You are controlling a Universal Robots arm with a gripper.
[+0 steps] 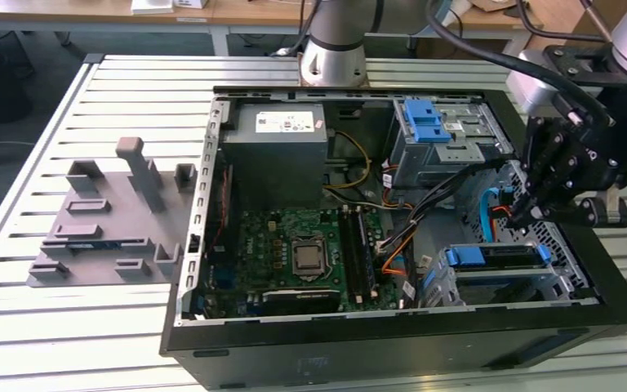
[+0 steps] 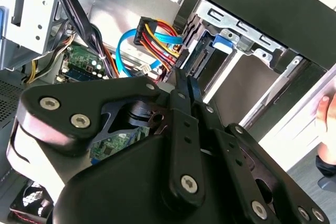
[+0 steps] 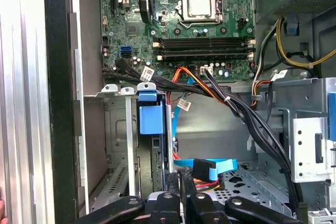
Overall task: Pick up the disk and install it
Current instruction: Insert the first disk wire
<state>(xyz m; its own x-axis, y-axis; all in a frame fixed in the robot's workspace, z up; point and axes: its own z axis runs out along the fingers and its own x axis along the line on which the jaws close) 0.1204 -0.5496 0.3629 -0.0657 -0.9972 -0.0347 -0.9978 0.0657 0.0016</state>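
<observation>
The pincer (image 2: 185, 80), fingers drawn nearly together and gripping nothing, hovers just beside the disk (image 3: 152, 124) — which stands on edge in the drive cage (image 3: 118, 90) of the open computer case (image 1: 401, 347) on the desk (image 1: 52, 327).

**One far, two close**

Our exterior view stood high and well back from the claw (image 1: 526, 214), looking down on the open case (image 1: 401, 345). Both our wrist views rode just behind the claw, facing past it into the case. They shared the drive cage (image 3: 113, 145) and blue cable (image 3: 212, 169) right beyond it.
</observation>
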